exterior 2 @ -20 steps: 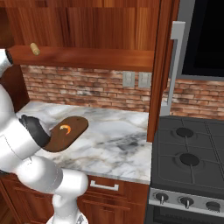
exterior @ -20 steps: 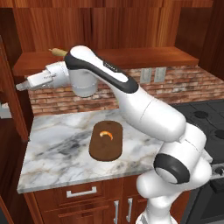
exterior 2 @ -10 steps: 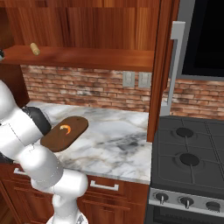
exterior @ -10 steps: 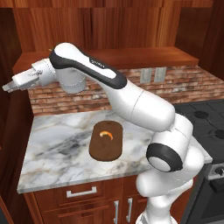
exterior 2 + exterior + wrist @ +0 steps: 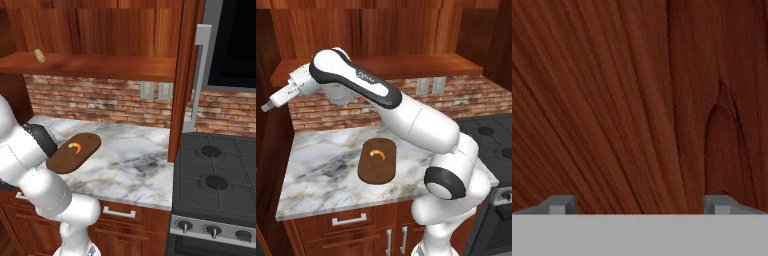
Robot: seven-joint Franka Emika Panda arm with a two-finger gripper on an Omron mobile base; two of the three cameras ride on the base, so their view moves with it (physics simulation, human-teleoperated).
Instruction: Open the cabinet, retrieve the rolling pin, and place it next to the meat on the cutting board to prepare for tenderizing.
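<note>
Left base view: gripper (image 5: 267, 107) stretched far left beside open cabinet (image 5: 381, 30), meat (image 5: 377, 153) lying on cutting board (image 5: 377, 161). Right base view: rolling pin (image 5: 39, 55) end-on upon cabinet shelf. Hand view: fingertips (image 5: 559, 204) spread apart, empty, facing reddish wood grain

Kitchen, rendered. Evidence: grey-veined marble worktop (image 5: 326, 165) over wooden drawers (image 5: 348, 220); red brick backsplash (image 5: 100, 102); reddish-brown wall cabinet (image 5: 100, 30); black gas stove (image 5: 215, 185) with knobs; cutting board (image 5: 376, 160) bearing meat (image 5: 377, 153).
</note>
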